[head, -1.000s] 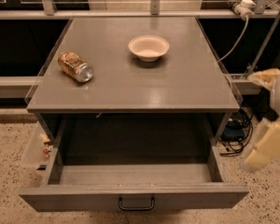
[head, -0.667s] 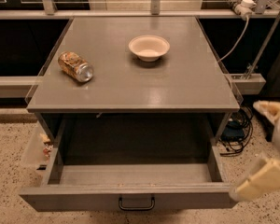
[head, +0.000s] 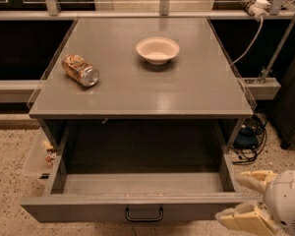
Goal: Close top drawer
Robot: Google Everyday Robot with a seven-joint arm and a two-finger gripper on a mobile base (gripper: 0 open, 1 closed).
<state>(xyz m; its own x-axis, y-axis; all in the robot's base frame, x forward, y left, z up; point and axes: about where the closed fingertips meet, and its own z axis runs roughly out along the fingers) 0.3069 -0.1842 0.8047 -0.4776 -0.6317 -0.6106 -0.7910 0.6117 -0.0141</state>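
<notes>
The top drawer (head: 88, 211) of the grey cabinet stands pulled far out toward me. Its deep box (head: 142, 183) is empty. Its black loop handle (head: 144, 214) sits at the centre of the front. My gripper (head: 246, 200) is at the bottom right, just beyond the right end of the drawer front and level with it. Its two cream fingers (head: 255, 181) are spread apart and hold nothing. It does not touch the drawer.
On the cabinet top (head: 187, 97) a crushed can (head: 80, 70) lies at the left and a white bowl (head: 157, 49) stands at the back centre. Cables (head: 246, 141) lie on the floor at the right. A clear side bin (head: 39, 156) hangs at the left.
My gripper has dropped from beside the cabinet's right edge down to the right end of the drawer front. The drawer has not moved.
</notes>
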